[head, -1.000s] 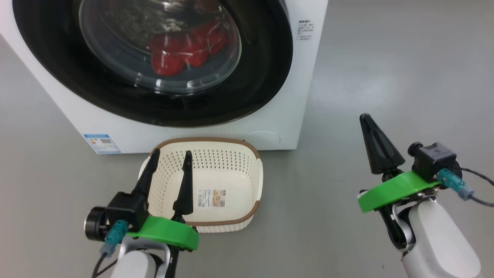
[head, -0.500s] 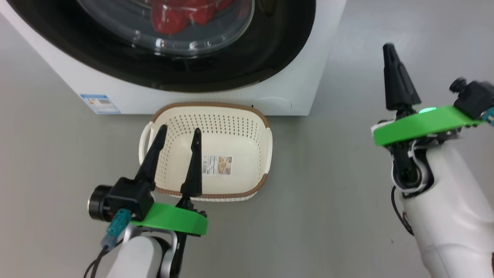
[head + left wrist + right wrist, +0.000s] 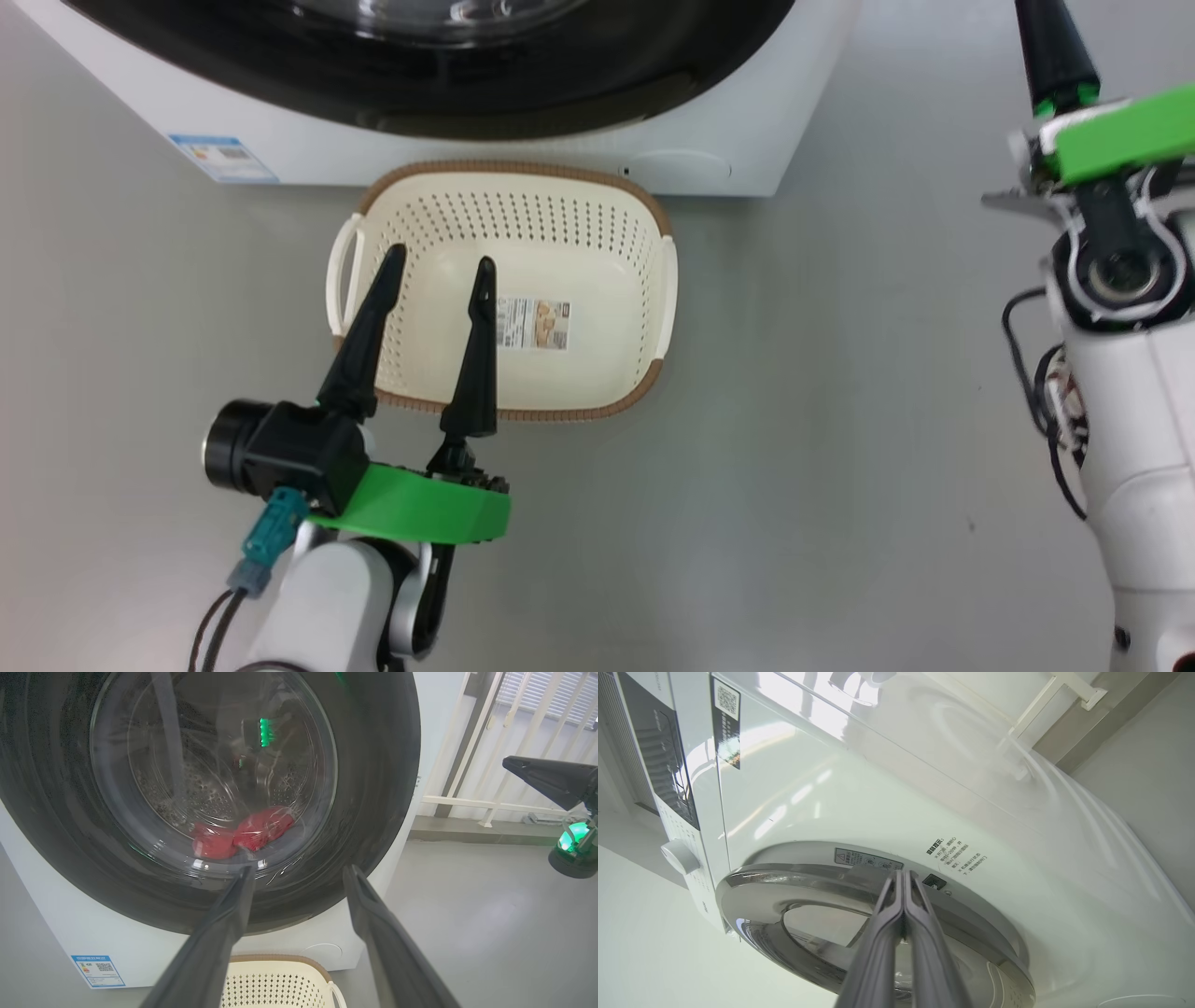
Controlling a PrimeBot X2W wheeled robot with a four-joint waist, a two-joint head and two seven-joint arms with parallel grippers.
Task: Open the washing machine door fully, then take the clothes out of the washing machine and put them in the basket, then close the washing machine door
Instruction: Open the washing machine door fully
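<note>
Right claw (image 3: 903,873), pinched tight, near glossy black-rimmed glass door (image 3: 383,765)

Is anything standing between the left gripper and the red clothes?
Yes: the shut washing machine door. The clothes lie behind its glass, and the open left gripper points at it from outside.

the basket (image 3: 523,169) sits on the floor (image 3: 840,420) just before the washing machine (image 3: 738,140), with the left hand (image 3: 441,258), fingers spread, above its near rim.
</note>
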